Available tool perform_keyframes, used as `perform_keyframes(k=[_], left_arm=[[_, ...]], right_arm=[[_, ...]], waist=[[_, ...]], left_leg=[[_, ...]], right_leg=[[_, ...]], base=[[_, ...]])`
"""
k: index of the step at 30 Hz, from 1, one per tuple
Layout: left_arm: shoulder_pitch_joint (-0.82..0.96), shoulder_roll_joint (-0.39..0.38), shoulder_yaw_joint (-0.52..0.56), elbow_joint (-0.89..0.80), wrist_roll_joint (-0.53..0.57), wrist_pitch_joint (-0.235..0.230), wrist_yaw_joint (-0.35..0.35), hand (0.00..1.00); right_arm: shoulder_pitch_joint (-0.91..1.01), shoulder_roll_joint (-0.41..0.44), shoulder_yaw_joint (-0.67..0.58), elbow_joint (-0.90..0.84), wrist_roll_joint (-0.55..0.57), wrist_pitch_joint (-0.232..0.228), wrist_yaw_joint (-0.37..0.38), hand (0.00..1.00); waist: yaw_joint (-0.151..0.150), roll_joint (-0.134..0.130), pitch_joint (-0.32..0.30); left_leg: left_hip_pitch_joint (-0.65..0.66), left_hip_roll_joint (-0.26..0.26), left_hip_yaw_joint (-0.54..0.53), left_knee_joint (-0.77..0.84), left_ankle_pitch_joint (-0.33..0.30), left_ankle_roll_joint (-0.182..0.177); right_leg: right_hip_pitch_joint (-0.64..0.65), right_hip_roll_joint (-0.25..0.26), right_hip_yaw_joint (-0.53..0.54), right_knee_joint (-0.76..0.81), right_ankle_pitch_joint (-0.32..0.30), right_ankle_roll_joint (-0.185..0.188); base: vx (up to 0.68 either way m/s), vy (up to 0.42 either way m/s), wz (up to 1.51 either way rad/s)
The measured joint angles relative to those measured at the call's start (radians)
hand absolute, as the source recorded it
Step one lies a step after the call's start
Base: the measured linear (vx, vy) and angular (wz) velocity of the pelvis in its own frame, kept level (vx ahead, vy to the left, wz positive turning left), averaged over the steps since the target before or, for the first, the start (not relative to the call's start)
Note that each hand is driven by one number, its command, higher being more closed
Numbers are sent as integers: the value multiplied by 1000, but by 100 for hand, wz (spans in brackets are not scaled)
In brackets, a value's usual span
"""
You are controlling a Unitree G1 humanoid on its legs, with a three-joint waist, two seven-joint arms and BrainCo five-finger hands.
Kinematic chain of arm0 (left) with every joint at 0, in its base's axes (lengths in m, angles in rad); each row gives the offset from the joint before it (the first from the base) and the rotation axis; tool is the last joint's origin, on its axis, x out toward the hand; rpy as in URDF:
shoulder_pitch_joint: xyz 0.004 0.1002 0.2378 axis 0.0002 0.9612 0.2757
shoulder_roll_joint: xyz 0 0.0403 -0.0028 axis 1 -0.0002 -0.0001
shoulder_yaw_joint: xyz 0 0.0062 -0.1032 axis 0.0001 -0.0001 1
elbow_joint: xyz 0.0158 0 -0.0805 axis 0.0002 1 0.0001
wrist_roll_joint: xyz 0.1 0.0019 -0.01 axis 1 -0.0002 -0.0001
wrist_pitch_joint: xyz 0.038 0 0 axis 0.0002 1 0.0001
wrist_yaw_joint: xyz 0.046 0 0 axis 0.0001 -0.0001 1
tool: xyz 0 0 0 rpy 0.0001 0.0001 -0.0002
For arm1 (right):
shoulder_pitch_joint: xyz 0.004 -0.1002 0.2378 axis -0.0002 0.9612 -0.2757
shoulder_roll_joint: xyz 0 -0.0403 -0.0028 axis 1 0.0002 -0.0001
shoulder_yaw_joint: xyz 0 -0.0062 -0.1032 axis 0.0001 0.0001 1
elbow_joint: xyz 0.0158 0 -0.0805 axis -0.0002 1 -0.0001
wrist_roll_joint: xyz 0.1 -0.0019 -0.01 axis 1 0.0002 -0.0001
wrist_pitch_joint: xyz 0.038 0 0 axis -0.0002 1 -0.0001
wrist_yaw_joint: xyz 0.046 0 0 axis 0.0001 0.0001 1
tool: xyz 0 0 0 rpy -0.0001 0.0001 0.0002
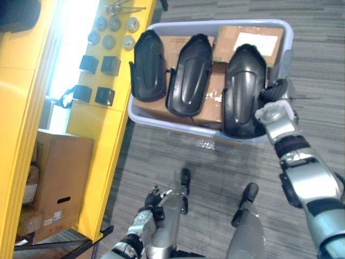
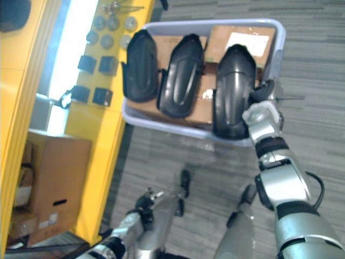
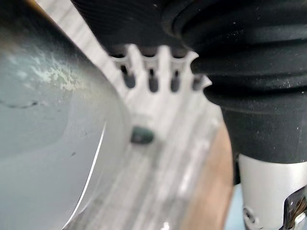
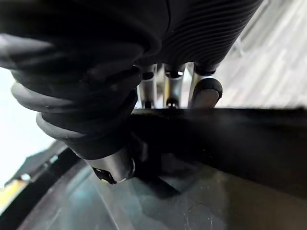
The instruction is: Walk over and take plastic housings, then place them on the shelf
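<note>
Silver-grey arms (image 1: pixel 310 183); dark ribbed wrist covers (image 4: pixel 96 72); silver dark-tipped fingers (image 4: pixel 205 91).

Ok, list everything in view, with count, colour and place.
shelf: one, yellow, on the robot's left
bin: one, pale grey, on the carpet beside the shelf
cardboard boxes: count unclear, brown, in the bin
plastic housings: three, black, side by side on the boxes
round parts: six, grey, on the shelf
blocks: four, dark, on the shelf
cartons: at least three, brown, low in the shelf
left hand: open, hanging low, holding nothing
right hand: at the rightmost housing's right edge
</note>
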Motion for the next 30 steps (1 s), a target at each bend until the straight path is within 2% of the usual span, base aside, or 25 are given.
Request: perform_keyframes(k=[1, 2, 6, 10, 17, 20, 23, 25, 28, 30], left_arm=[[2, 0, 7, 0, 0, -1, 0, 0], [3, 1, 21, -1, -1, -4, 4, 0], [7, 1, 31, -4, -8, -16, 5, 0], [35, 7, 82, -32, -10, -18, 5, 0], [72, 26, 122, -45, -11, -21, 7, 0], [94, 37, 144, -59, -33, -51, 32, 0], [119, 37, 176, -91, -33, -103, 85, 0], [130, 42, 186, -121, -31, -140, 133, 0], [152, 44, 230, -212, -9, -216, 249, 0], [162, 45, 252, -251, 26, -246, 305, 0]], right_arm=[[2, 0, -2, 0, -1, -11, -12, 100], [6, -1, -17, -2, -6, -43, -48, 100], [36, -13, -66, -68, -41, -98, -112, 100], [80, -11, -87, -198, -71, -147, -170, 100], [96, 21, -87, -273, -81, -166, -200, 100], [111, 33, -88, -307, -82, -169, -215, 100], [113, 39, -87, -316, -89, -201, -233, 100], [120, 43, -95, -339, -91, -213, -248, 100], [138, 70, -114, -375, -124, -259, -283, 100], [153, 88, -117, -382, -132, -275, -300, 100]], waist=[[0, 0, 0], [-3, 0, 0], [-8, -1, 1], [-35, -14, 10], [-72, -55, 38], [-80, -70, 49], [-83, -76, 52], [-85, -78, 53], [-85, -90, 53], [-85, -100, 49]], left_leg=[[0, 0, 0, 2, 0, 0], [4, 1, 0, 8, 0, 0], [20, 5, 2, 15, -2, -1], [68, 17, 14, 13, -13, -6], [136, 40, 32, -31, -5, -19], [169, 47, 34, -49, -2, -23], [208, 49, 37, -72, 1, -26], [228, 49, 32, -78, 1, -27], [257, 49, 31, -91, 3, -29], [268, 51, 29, -95, 4, -30]], right_leg=[[1, 0, 0, 0, 0, 0], [10, 1, -1, -3, 0, 0], [32, 4, -2, -6, 0, 0], [74, 17, 2, -22, 0, -1], [120, 39, -1, -40, -4, -7], [142, 47, -3, -42, -4, -8], [177, 49, -12, -52, -4, -8], [202, 49, -31, -57, -4, -8], [240, 50, -45, -75, -4, -8], [255, 52, -52, -81, -4, -8]], base=[[47, 1, 1], [41, 1, 1], [10, 0, 0], [12, -1, -10], [28, -15, -9], [68, -8, -4], [62, 5, 1], [34, 5, 9], [17, 9, 8], [0, 2, 8]])
